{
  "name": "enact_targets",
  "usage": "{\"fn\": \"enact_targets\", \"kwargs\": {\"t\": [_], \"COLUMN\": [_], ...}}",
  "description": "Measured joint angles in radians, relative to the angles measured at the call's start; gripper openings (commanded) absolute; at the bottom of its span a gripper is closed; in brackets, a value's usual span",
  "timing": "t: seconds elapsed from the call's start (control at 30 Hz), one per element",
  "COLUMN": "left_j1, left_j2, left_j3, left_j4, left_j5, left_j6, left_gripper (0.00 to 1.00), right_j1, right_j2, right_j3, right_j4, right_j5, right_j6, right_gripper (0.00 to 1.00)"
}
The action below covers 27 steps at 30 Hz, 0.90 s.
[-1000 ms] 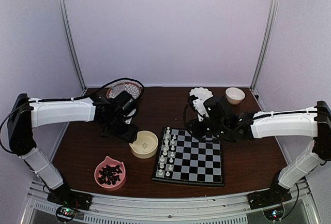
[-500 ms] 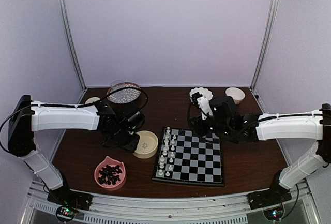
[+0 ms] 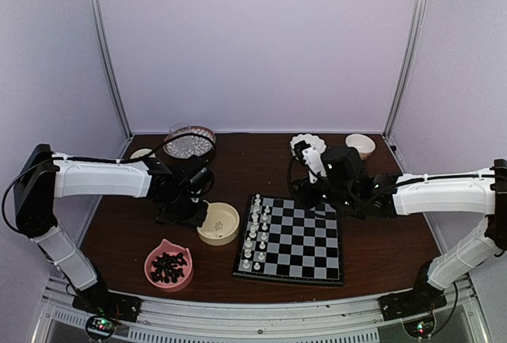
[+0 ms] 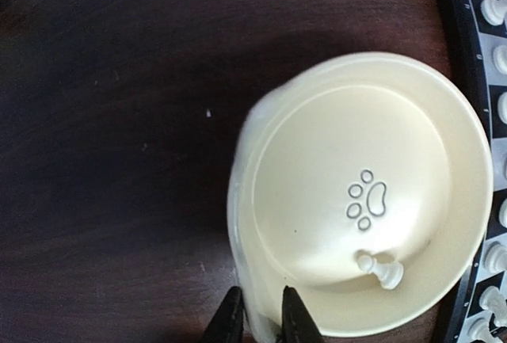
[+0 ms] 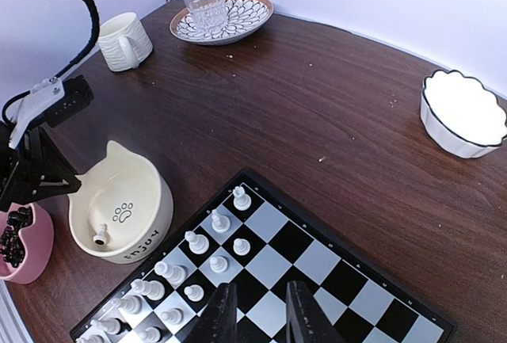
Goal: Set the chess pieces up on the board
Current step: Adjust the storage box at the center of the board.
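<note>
around: pink bowl (image 5: 28, 260) of dark pieces (image 3: 168, 265) beside cream cat-eared bowl (image 4: 317, 161), which sits just left of the board (image 5: 317, 260) | left gripper (image 4: 257, 323): fingers pinched on the cream bowl's rim; one white piece (image 4: 380, 269) lies inside | right gripper (image 5: 258, 315): fingers slightly parted, empty, over the board | white chess pieces (image 5: 214, 240): two columns at the board's left edge | text: "Enjoy" on the cream bowl's wall

Dark wood-grain desk (image 5: 341, 97) with a soft sheen, smooth glossy cream bowl (image 4: 333, 145) with an embossed paw print, shiny white plastic pieces (image 5: 220, 222), smooth flat-finished board (image 5: 317, 264), clear glass tumbler (image 5: 207, 2), ribbed white mug (image 5: 127, 40), glazed white scalloped bowl (image 5: 463, 113)
</note>
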Motion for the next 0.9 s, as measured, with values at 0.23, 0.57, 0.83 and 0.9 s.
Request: {"fn": "enact_targets", "kwargs": {"t": [0.23, 0.57, 0.83, 0.9], "left_j1": [0.119, 0.174, 0.174, 0.174], "left_j2": [-0.003, 0.130, 0.288, 0.332], "left_j3": [-0.022, 0.122, 0.293, 0.336], "left_j4": [-0.003, -0.003, 0.019, 0.023], "left_j5": [0.005, -0.012, 0.010, 0.012], "left_j6": [0.045, 0.169, 0.282, 0.325], "left_gripper": [0.18, 0.13, 0.12, 0.12], "right_j1": [0.000, 0.000, 0.000, 0.000], "right_j2": [-0.010, -0.011, -0.012, -0.012], "right_j3": [-0.001, -0.002, -0.002, -0.002], "right_j4": [0.000, 0.001, 0.002, 0.002], "right_j5": [0.001, 0.002, 0.003, 0.003], "right_j6": [0.000, -0.004, -0.011, -0.011], "right_gripper": [0.24, 0.24, 0.24, 0.24]}}
